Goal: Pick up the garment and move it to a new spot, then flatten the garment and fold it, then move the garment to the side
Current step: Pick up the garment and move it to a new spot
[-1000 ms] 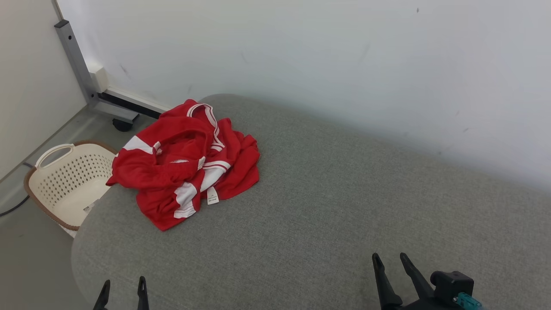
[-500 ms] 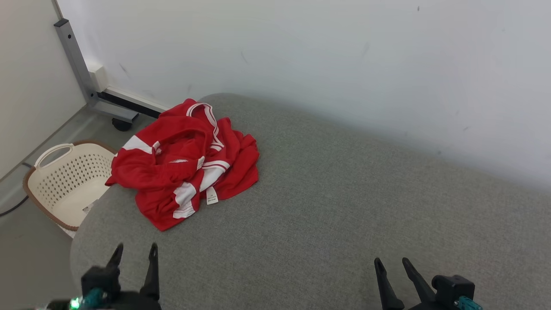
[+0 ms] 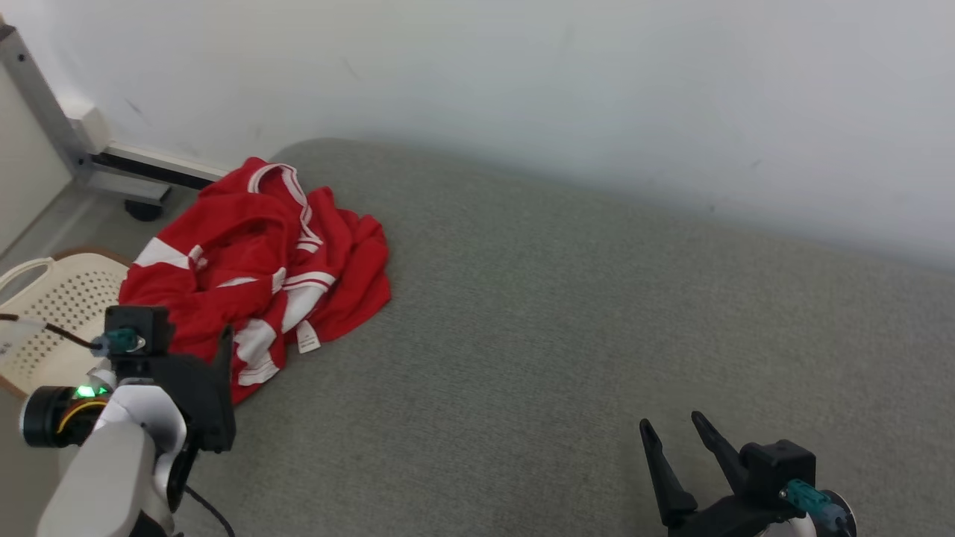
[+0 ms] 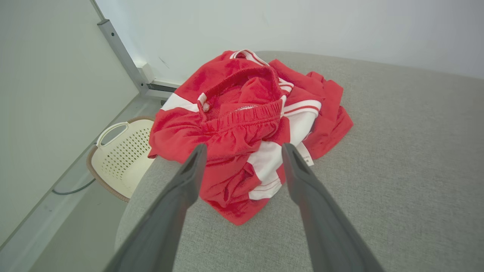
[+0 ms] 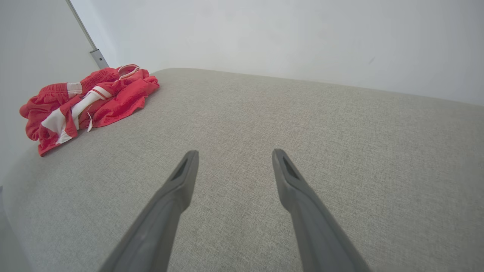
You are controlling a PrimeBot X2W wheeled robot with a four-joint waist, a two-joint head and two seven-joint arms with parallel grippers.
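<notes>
Looks like a test room dressed as a home laundry corner: bare scuffed white wall across the top, grey fabric-padded surface through the middle, cream perforated laundry basket on the floor at left edge, metal frame on a caster upper left, loose cable on the floor, crumpled red garment on the pad's upper left

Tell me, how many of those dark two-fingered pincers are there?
2. The left pincer hangs open just before the crumpled red-and-white garment; the right pincer is open over the bare grey fabric cushion.
</notes>
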